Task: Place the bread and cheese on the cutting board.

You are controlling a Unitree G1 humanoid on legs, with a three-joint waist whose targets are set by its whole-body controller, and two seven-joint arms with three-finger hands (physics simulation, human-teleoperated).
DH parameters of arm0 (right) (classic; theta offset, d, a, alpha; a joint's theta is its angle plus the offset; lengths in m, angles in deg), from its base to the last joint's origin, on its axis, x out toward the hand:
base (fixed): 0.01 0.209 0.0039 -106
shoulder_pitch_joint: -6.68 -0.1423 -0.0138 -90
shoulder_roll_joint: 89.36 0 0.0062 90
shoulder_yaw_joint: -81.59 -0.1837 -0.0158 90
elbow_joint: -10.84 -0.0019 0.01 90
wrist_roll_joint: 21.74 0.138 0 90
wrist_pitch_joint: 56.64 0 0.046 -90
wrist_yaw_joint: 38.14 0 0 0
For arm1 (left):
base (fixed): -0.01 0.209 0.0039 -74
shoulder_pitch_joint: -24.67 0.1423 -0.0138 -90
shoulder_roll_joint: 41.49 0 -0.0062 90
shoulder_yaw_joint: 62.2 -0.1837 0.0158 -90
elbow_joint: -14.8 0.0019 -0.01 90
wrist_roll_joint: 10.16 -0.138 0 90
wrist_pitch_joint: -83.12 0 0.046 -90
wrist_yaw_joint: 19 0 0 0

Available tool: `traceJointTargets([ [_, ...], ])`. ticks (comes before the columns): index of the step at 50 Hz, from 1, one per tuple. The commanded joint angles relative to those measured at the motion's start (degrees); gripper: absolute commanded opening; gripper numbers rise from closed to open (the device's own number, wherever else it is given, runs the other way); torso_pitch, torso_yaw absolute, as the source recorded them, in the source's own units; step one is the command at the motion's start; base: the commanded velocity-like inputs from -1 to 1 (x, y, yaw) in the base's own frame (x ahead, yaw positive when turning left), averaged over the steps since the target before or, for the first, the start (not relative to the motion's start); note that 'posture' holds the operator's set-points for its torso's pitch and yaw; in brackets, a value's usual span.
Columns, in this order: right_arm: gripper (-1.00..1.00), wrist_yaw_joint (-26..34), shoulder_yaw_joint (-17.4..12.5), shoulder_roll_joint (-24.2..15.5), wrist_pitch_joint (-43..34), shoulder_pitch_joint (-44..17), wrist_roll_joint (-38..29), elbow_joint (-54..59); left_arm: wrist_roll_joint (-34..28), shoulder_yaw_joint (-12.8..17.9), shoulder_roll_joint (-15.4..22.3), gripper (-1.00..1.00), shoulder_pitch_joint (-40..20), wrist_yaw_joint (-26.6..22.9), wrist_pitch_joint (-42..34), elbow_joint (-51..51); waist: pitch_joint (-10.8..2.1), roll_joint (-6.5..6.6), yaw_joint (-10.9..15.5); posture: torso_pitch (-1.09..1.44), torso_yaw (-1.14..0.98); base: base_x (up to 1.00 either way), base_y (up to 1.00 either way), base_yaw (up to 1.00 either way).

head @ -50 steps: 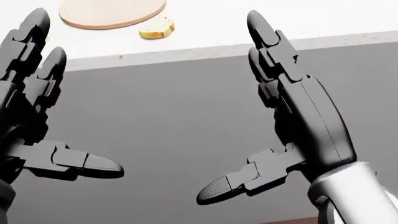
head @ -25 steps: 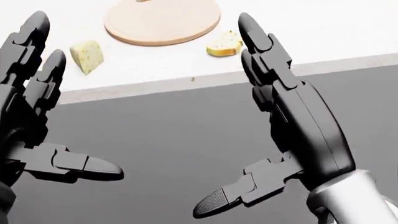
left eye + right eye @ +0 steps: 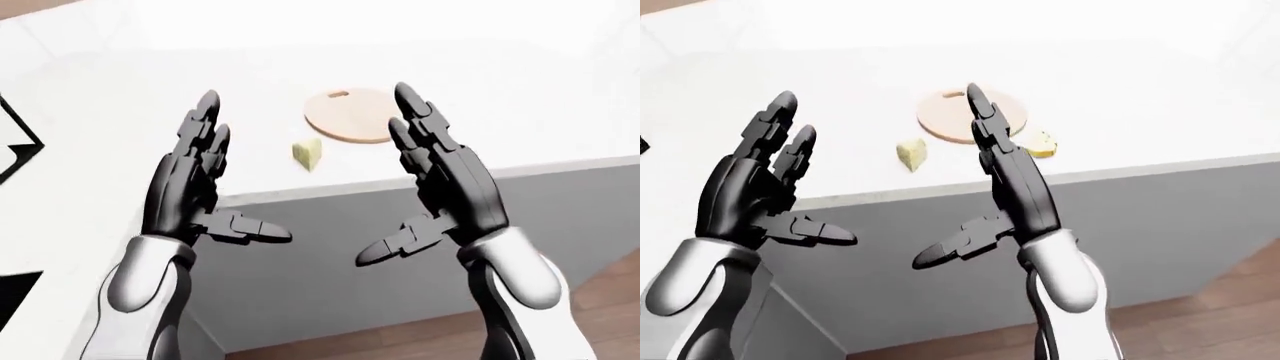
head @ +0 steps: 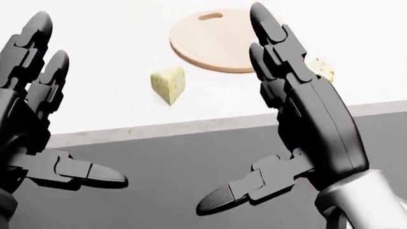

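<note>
**Two empty hands, and food near the edge**

The left hand (image 3: 195,176) and the right hand (image 3: 445,180) are both up in the air, fingers spread wide, holding nothing. The cheese (image 4: 168,83) sits on the white bench (image 4: 101,57), just beside the round cutting board (image 4: 216,40). The bread (image 3: 1040,142) lies on the other side of the board, close to the bench edge, partly hidden behind the right hand in the head view.

I think a clumsy reach could go wrong. The bread is so near the edge that a bump could knock it off. The cheese is a wedge, so fingers may slip off its slanted sides. A hard push could also slide the board away.
</note>
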Motion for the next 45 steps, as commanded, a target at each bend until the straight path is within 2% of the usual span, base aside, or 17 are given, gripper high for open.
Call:
traceJointTargets([
  [1,1.0,-1.0,-0.8,-0.3,0.4,-1.3,0.5,-0.8,0.1,-0.1,0.1,1.0,-1.3,0.0,1.0,-1.2,-0.52,0.74,-0.2,0.0,0.0,0.32,-0.16,0.0],
  [6,1.0,-2.0,-1.4,-0.4,-1.1,-2.3,2.0,-1.3,0.1,-0.1,0.1,1.0,-1.5,0.0,0.6,-1.6,-1.61,0.91,0.1,0.0,0.0,0.2,-0.26,0.0],
  [9,1.0,-2.7,-1.6,-0.5,-1.9,-2.9,3.0,-1.4,0.0,-0.1,0.2,1.0,-1.7,0.0,0.4,-1.6,-1.69,-0.32,0.5,0.0,0.0,0.17,-0.29,0.0],
  [12,1.0,-3.3,-1.7,-0.7,-1.8,-3.1,3.8,-1.9,0.1,-0.1,0.2,1.0,-1.8,0.0,0.1,-1.8,-1.29,-2.98,0.8,0.0,0.0,0.13,-0.2,0.0],
  [13,1.0,-3.5,-1.6,-0.9,-1.1,-2.9,4.0,-2.3,0.1,-0.1,0.1,1.0,-1.8,0.0,0.2,-1.8,-2.3,-5.96,0.5,0.0,0.0,0.0,0.0,0.0],
  [14,1.0,-3.6,-1.4,-1.1,-0.8,-2.6,4.0,-2.3,0.1,-0.1,0.1,1.0,-1.8,0.0,0.2,-1.7,-1.26,-3.82,0.6,0.0,0.0,0.0,0.0,0.0],
  [15,1.0,-3.7,-1.3,-1.2,-0.4,-2.3,4.0,-2.3,0.1,-0.1,0.1,1.0,-1.8,0.0,0.2,-1.8,-1.05,-4.77,0.6,0.0,0.0,0.0,0.0,0.0],
  [16,1.0,-3.8,-1.4,-1.3,-0.3,-2.2,4.1,-2.3,0.1,-0.1,0.1,1.0,-1.8,0.1,0.1,-1.8,-0.7,-4.77,0.3,0.0,0.0,0.0,0.0,0.0],
  [21,1.0,-3.8,-1.1,-1.4,0.0,-1.8,4.1,-2.7,0.1,-0.2,0.0,1.0,-1.2,0.1,0.6,-1.8,-0.01,-3.36,0.0,0.0,0.0,0.0,0.0,0.0],
  [24,1.0,-4.0,-1.8,-1.9,-0.9,-2.9,3.8,-2.8,0.2,0.0,0.0,1.0,-1.2,0.0,0.3,-2.2,-0.35,-2.39,-0.6,0.0,0.0,0.0,0.0,0.0],
  [27,1.0,-4.1,-5.7,-3.9,-1.7,-6.3,4.0,-1.3,1.1,1.0,0.3,1.0,-1.8,0.0,-1.6,-3.9,-1.54,0.37,-1.2,0.0,0.0,0.0,0.0,0.0],
  [31,1.0,-4.2,-12.4,-10.6,-3.8,-15.0,3.6,4.9,1.9,1.6,0.7,1.0,-2.2,0.4,-2.2,-4.4,-2.04,-1.11,-1.3,0.0,0.0,0.0,0.0,0.0],
  [36,1.0,-0.2,-16.7,-20.2,-9.5,-22.3,6.1,12.7,3.3,2.9,1.3,1.0,-2.4,0.7,-2.8,-4.9,-1.88,-2.06,-0.9,0.0,0.0,0.0,0.0,0.0],
  [39,1.0,4.7,-14.3,-26.9,-1.7,-20.1,2.2,19.8,3.8,3.1,1.5,1.0,-2.3,1.0,-2.6,-4.7,-1.67,-2.44,-0.7,0.0,0.0,0.0,0.0,0.0],
  [40,1.0,8.7,-13.8,-28.4,-6.6,-20.5,1.5,20.4,4.0,3.1,1.6,1.0,-2.3,1.1,-2.7,-4.8,-1.57,-2.52,-0.7,0.0,0.0,0.0,0.0,0.0],
  [44,1.0,22.3,-10.5,-35.2,9.5,-16.9,-10.5,30.2,4.2,3.0,2.3,1.0,-3.3,1.5,-3.5,-4.7,-1.57,-2.84,-0.8,0.0,0.0,0.0,0.0,0.0],
  [45,1.0,26.6,-10.9,-34.8,11.2,-17.6,-13.6,31.8,4.1,2.8,2.3,1.0,-3.4,1.7,-3.5,-4.7,-1.45,-2.87,-0.8,0.0,0.0,0.0,0.0,0.0],
])
